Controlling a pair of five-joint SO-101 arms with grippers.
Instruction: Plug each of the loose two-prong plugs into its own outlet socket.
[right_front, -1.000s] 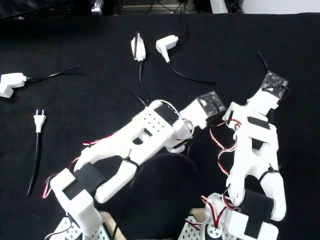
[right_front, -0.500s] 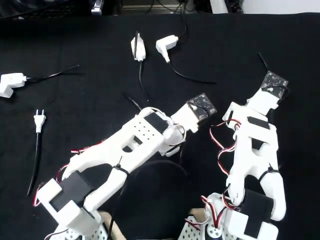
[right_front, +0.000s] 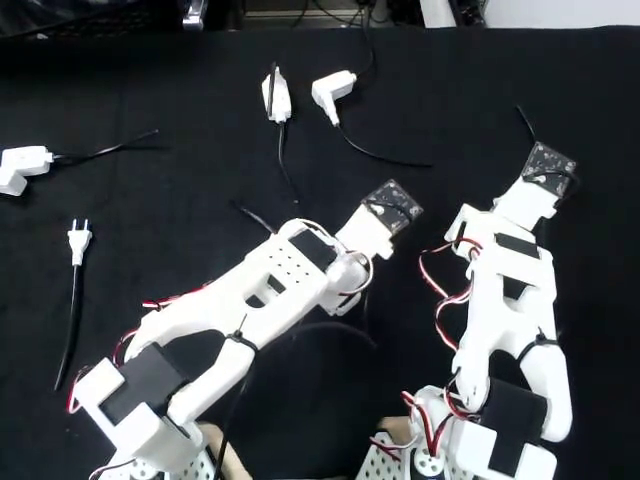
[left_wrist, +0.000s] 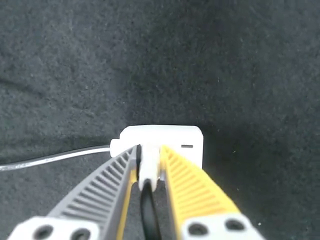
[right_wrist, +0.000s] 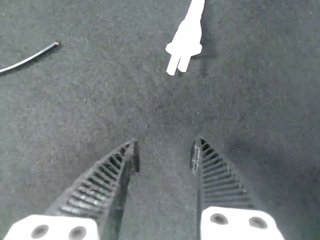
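My left gripper (left_wrist: 149, 150) is shut on a white plug (left_wrist: 148, 169) whose black cable runs back between the fingers. The plug's front end meets a white socket block (left_wrist: 177, 142) lying on the black cloth; the prongs are hidden. In the high view the left arm's wrist (right_front: 388, 210) hangs over the table's middle. My right gripper (right_wrist: 164, 150) is open above bare cloth, and a loose white two-prong plug (right_wrist: 185, 39) lies a short way ahead of it, prongs toward the gripper. Another loose plug (right_front: 78, 240) with a black cable lies at the far left.
Two white socket blocks (right_front: 277, 96) (right_front: 333, 89) lie at the back centre, and a third (right_front: 22, 167) at the left edge. Thin black cables trail from them across the cloth. A loose cable end (right_wrist: 31, 57) lies off to one side of the right gripper.
The left arm's wrist has shifted left across the table's middle, and the black cable trailing behind it has swung left. The right arm has stayed still.
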